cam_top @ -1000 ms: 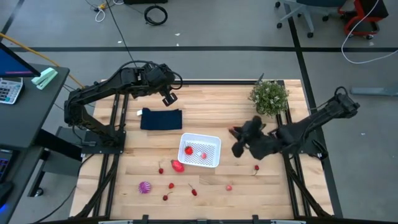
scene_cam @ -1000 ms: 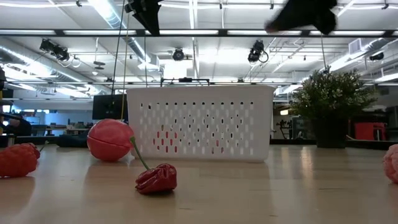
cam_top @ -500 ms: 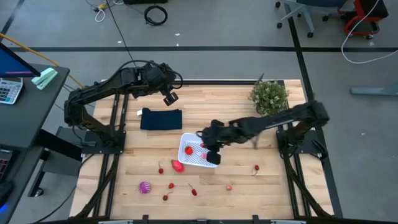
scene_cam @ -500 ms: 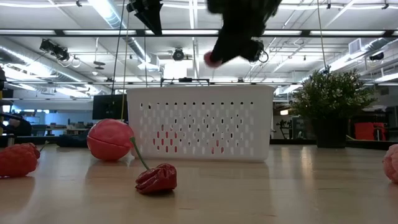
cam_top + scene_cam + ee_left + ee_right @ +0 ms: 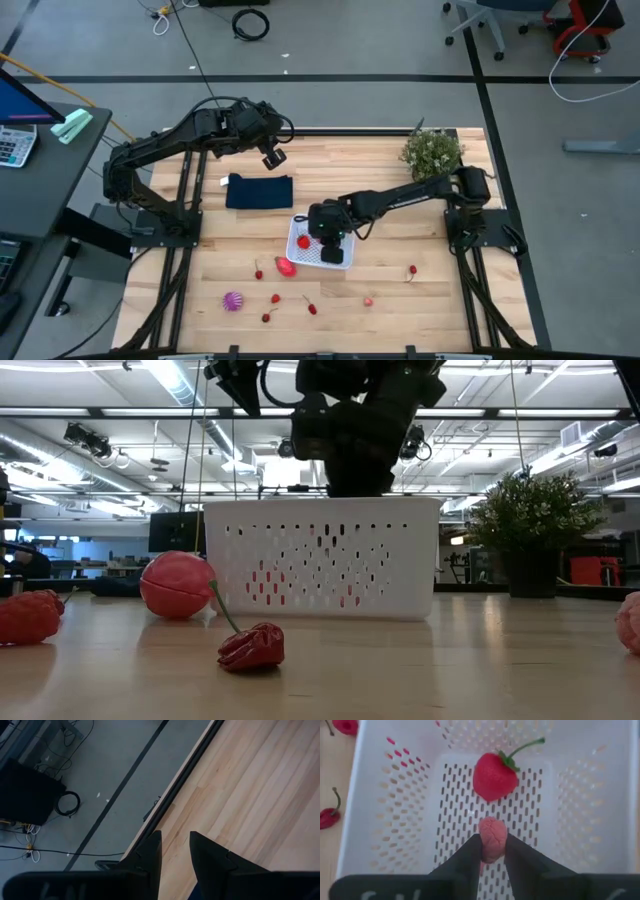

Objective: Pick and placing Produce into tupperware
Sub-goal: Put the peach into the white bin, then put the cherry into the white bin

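Note:
The white container (image 5: 322, 242) (image 5: 320, 560) sits mid-table. My right gripper (image 5: 328, 240) (image 5: 492, 851) hangs over it, shut on a pink bumpy piece (image 5: 492, 837), and in the low view (image 5: 355, 470) it is at the rim. A red strawberry (image 5: 494, 777) lies on the container's slotted floor. On the table near the container lie a larger red piece (image 5: 286, 267) (image 5: 177, 585), a purple ribbed ball (image 5: 233, 300) and several small red and pink bits (image 5: 311, 308) (image 5: 252, 647). My left gripper (image 5: 272, 157) (image 5: 175, 855) waits high over the table's far left, slightly open. My right gripper pinches the pink bumpy piece (image 5: 492, 845) between its two fingers (image 5: 470, 857), which are on the piece's lower part. The fingers come from above, pointing down into the container. The piece is lifted clear of the container's floor, beside the strawberry.
A navy folded cloth (image 5: 260, 190) lies on the far side of the container, to its left. A green potted plant (image 5: 433, 155) (image 5: 530, 530) stands at the far right corner. Bare wood lies between container and plant. A red bit (image 5: 412, 270) lies toward the right.
My right arm has swung from the table's right side toward the left, carrying the pink piece over the container, and has come down until the gripper is at the rim. The gripper has stayed shut on the piece.

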Robot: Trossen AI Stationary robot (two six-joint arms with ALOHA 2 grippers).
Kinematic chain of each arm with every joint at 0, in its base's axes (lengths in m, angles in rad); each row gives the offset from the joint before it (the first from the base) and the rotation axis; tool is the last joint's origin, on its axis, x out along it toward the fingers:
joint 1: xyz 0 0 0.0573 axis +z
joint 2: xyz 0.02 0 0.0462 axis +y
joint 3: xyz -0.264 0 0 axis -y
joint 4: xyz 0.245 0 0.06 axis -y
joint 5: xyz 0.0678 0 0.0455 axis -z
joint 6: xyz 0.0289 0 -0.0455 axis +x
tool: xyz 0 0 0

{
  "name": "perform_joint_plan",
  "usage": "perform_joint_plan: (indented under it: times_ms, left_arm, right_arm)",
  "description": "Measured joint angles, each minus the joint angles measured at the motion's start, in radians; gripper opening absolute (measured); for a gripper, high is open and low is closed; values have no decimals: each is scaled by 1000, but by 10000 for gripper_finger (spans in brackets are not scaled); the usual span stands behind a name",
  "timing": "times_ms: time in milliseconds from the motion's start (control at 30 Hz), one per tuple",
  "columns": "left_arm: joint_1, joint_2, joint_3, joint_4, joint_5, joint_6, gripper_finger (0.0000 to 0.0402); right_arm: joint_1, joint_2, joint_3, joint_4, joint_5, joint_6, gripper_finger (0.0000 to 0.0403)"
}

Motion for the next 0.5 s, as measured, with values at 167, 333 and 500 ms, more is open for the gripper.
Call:
perform_joint_plan:
  times_ms: [167, 333, 500]
  left_arm:
    - [0, 0, 0, 0, 0, 0, 107]
    - [0, 0, 0, 1, 0, -2, 107]
    - [0, 0, 0, -2, 0, -5, 107]
  right_arm:
    - [-9, -7, 1, -16, 29, -10, 123]
    - [-10, -5, 1, -60, 56, -10, 152]
    - [-3, -38, -1, -203, 56, 35, 168]
